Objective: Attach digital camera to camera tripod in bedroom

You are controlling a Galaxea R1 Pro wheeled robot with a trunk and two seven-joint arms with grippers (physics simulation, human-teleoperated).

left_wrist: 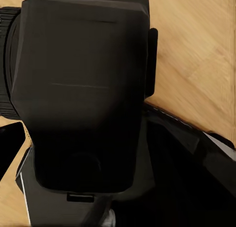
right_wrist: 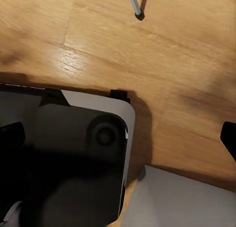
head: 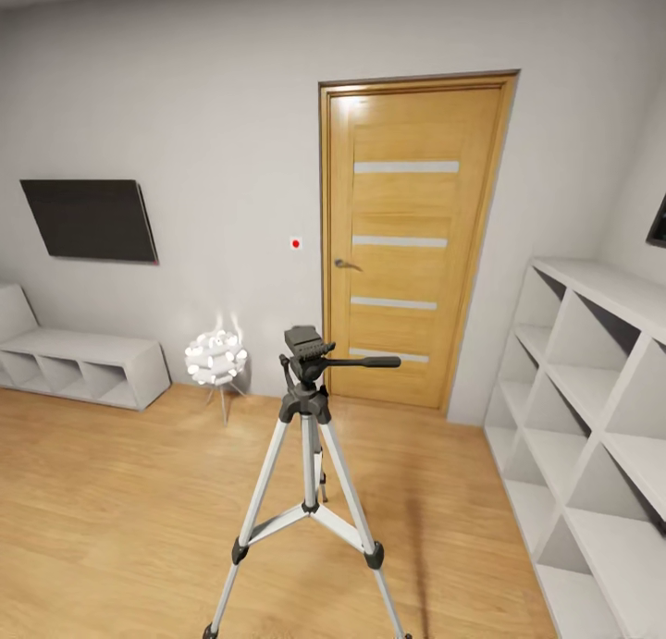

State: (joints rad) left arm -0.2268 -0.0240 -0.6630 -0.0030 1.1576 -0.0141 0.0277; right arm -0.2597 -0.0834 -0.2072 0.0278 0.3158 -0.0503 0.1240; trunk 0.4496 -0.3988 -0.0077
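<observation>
Bedroom point(head: 185, 93): pale grey walls, light plank floor point(head: 111, 491). Counts, largest first: one wooden door point(head: 407, 241), one white cubby shelf unit point(head: 592, 417) on the robot's right, one low white cubby bench point(head: 83, 362) on its left, one dark wall screen point(head: 90, 219), one camera tripod point(head: 310, 454), one small white globe lamp point(head: 215, 358).

Tripod stands upright straight ahead of the head camera, between robot and door. Three silver legs splayed; black head point(head: 305, 345) bare, nothing mounted. Side handle point(head: 361, 362) runs level, pointing toward the robot's right.

Left wrist view: a large black blocky body point(left_wrist: 81, 89) sits right up against the lens, above plank floor. Probably the digital camera, but too close to confirm. Left gripper fingers not distinguishable, so opening and hold cannot be told.

Right wrist view: one tripod foot point(right_wrist: 139, 14) on the floor, beyond dark and grey robot bodywork point(right_wrist: 73, 158). Right gripper: two dark finger tips, one at each side edge of the frame; open.

Judgement: the key relation is the mount plate lying forward of and above both arms; the load must come down upright onto it.
</observation>
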